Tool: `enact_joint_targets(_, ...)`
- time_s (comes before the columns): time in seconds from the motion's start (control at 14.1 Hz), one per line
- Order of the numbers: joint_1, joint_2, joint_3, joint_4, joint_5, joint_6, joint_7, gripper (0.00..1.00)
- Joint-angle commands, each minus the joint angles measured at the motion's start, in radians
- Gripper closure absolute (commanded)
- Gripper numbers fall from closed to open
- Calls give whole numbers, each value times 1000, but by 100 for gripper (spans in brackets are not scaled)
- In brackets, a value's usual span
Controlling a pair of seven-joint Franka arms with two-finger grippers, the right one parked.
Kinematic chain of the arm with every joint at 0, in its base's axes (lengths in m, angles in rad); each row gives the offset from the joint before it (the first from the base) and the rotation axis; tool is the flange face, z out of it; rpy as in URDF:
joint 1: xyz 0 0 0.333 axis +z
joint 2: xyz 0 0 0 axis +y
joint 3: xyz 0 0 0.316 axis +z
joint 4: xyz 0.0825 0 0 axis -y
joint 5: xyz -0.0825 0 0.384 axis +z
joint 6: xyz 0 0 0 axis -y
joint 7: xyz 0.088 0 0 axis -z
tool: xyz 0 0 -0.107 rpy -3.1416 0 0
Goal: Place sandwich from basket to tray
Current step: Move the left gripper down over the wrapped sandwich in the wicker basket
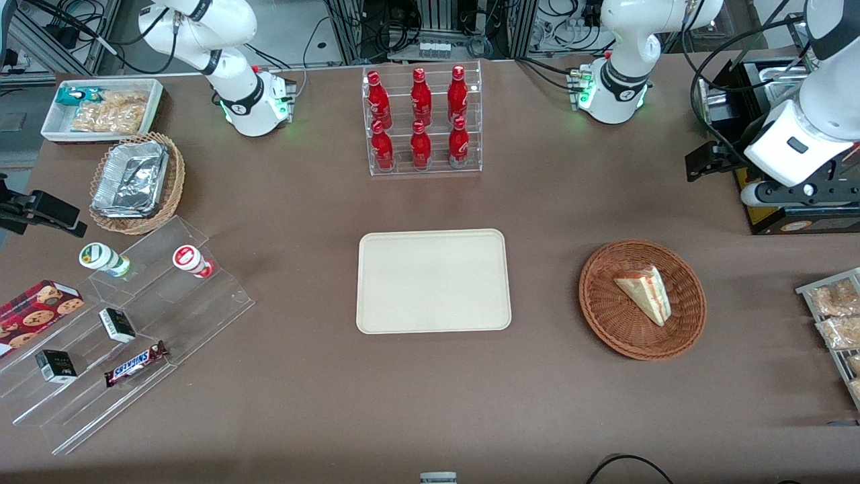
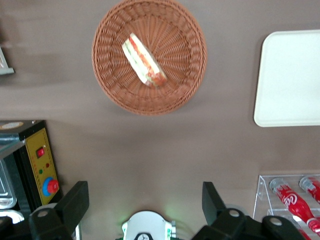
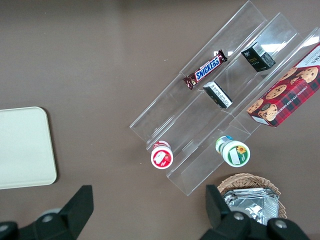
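1. Claw (image 2: 145,200) open and empty, fingers spread wide, high above the table and well short of the basket (image 2: 116,95); farther from the front camera than the basket, toward the working arm's end.
2. Sandwich (image 2: 144,66) in the basket, near its middle, lying at a slant with the filling edge showing; not yet touched.
3. Tray (image 1: 433,280) bare, beside the basket, toward the parked arm's end.
4. Risk of fingers closing across the wedge's long slant instead of its flat faces: soft bread likely to squash or slip out.
5. Risk of descending off-centre and catching the basket's woven rim: light basket likely to tip or drag along.
6. Risk of too firm a squeeze: filling likely to push out.
7. Bottle rack (image 1: 422,121) farther back than the tray; probably no obstacle on a low, straight carry.
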Motion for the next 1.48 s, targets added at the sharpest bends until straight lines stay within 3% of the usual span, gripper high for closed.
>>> enact_joint_targets(0.0, 8, 22, 0, 24, 11, 29, 42, 0)
enact_joint_targets(0.42, 11, 147, 0, -37, 42, 124, 42, 0)
enact_joint_targets(1.06, 16, 226, 31, -361, 43, 554, 26, 0)
enact_joint_targets(1.41, 16, 226, 36, -444, 43, 715, -166, 0)
